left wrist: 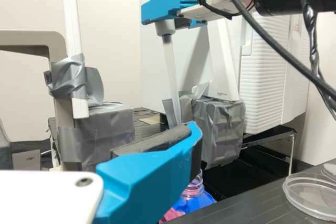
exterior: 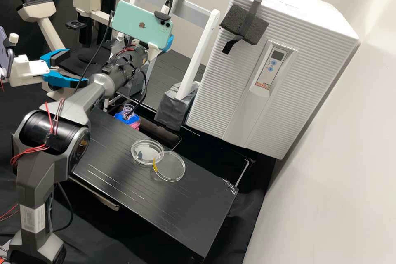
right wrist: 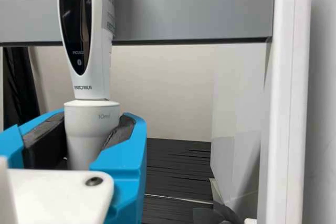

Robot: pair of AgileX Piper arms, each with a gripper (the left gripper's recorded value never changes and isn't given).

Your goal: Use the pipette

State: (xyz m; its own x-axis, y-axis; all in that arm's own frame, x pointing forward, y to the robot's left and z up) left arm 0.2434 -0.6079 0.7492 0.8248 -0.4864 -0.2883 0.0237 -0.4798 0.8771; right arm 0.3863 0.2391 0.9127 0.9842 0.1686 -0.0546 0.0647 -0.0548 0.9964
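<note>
Pipette [right wrist: 84,35] upright, just in front of the grey crossbar of the white rack [exterior: 202,45] at the back of the bench. Right gripper [right wrist: 79,137] pinching its white lower barrel, one blue finger [right wrist: 125,145] on each side. In the left wrist view its long clear tip [left wrist: 172,82] points straight down. Tip end is hidden behind the left arm's own blue finger [left wrist: 152,177]. Bottle [exterior: 128,116] of pink and blue liquid stands below the tip, at the far edge of the black tray [exterior: 165,210].

Left gripper [exterior: 62,67] off to the side, well apart from the pipette, fingers spread, holding nothing.

Two clear round dishes [exterior: 147,151] [exterior: 169,166] on the tray, rims touching, with a small yellow strip [exterior: 155,165] where they meet. Rack foot is wrapped in grey tape [exterior: 175,105]. White ribbed cabinet [exterior: 280,70] just beside the rack.
</note>
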